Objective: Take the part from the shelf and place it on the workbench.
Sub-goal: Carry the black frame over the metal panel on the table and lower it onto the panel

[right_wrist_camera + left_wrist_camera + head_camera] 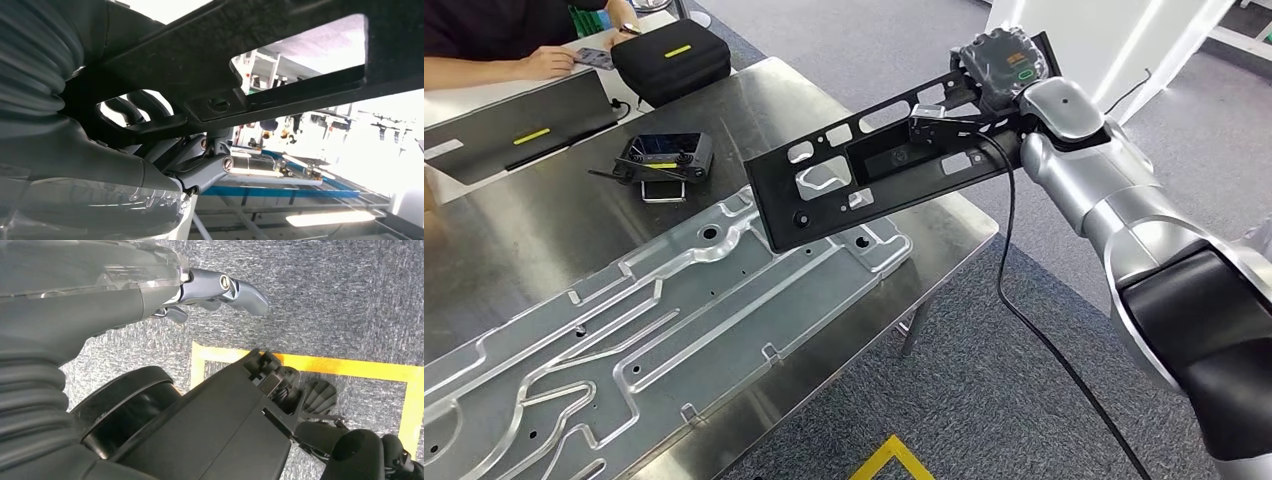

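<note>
A long black flat part [864,175] with several cut-outs hangs tilted over the right end of the steel workbench [514,235], its low end above the silver stamped panel [654,320]. My right hand [999,75] grips the part at its high end. Up close in the right wrist view, the part [280,65] crosses the picture and my right hand [185,150] has its fingers [145,107] hooked through one opening. My left hand [215,292] hangs over grey carpet, its fingers loosely apart with nothing in them.
On the bench's far side lie a black remote controller [664,160], a black case [672,55] and a grey laptop [519,125]. A person's arm [494,65] rests at the far left. A black cable [1034,330] trails past the bench edge. Yellow floor tape [889,460] marks the carpet.
</note>
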Controlling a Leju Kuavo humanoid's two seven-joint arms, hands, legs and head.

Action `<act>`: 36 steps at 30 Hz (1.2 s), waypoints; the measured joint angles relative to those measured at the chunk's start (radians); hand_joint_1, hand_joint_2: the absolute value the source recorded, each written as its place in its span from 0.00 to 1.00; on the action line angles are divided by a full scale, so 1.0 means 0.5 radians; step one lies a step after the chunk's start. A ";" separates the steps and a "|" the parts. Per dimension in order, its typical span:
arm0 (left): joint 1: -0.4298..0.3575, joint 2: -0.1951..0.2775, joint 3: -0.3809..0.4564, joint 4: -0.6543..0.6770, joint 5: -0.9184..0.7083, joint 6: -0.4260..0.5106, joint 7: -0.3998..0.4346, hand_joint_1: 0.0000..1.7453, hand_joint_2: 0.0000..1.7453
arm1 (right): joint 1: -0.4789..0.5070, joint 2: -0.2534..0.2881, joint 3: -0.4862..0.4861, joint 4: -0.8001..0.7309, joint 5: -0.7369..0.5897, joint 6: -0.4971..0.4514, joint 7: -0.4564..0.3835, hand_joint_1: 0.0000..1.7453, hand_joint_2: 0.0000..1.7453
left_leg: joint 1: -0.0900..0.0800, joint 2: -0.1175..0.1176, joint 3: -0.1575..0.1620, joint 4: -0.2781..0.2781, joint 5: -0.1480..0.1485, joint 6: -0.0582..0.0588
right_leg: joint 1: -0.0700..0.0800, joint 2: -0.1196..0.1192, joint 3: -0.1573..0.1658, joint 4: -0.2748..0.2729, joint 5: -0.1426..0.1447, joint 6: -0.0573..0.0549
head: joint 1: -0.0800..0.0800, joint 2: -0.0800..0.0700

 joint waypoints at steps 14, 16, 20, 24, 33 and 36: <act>0.000 0.000 0.016 0.000 -0.023 0.001 0.005 0.00 1.00 | 0.047 -0.030 0.001 0.030 0.056 -0.012 -0.002 1.00 1.00 | 0.040 -0.066 0.065 -0.037 0.003 0.012 | -0.061 -0.004 -0.097 0.299 -0.126 0.107 | 0.000 0.000; -0.003 0.000 0.016 0.000 -0.026 0.003 0.008 0.00 1.00 | 0.045 -0.050 0.001 0.033 0.053 -0.018 -0.007 1.00 1.00 | 0.044 -0.096 0.044 0.006 -0.024 -0.022 | -0.070 0.032 0.019 0.094 -0.075 0.108 | 0.000 0.000; 0.007 0.000 0.017 0.000 -0.046 0.004 0.024 0.00 1.00 | 0.054 -0.081 0.000 0.040 0.052 -0.023 -0.018 1.00 1.00 | 0.054 -0.130 0.016 0.026 -0.040 -0.071 | -0.051 0.002 0.031 0.072 -0.097 0.034 | -0.003 0.000; 0.005 0.001 0.017 0.000 -0.062 0.003 0.039 0.00 1.00 | 0.057 -0.114 -0.005 0.040 0.052 -0.024 -0.023 1.00 1.00 | 0.051 -0.001 -0.148 0.361 -0.213 -0.095 | -0.038 -0.056 0.039 0.067 -0.106 -0.018 | -0.003 0.000; -0.011 0.003 0.018 0.000 -0.077 0.007 0.050 0.00 1.00 | 0.080 -0.187 -0.009 0.040 0.056 -0.025 -0.028 1.00 1.00 | -0.033 0.174 -0.014 0.038 -0.007 0.035 | 0.026 -0.220 0.101 0.061 -0.144 -0.026 | -0.002 0.000; -0.006 0.000 0.021 0.000 -0.073 0.007 0.056 0.00 1.00 | 0.083 -0.202 -0.012 0.036 0.057 -0.027 -0.033 1.00 1.00 | -0.021 0.102 0.001 -0.009 0.027 0.042 | 0.020 -0.228 0.106 0.069 -0.161 0.003 | -0.003 0.000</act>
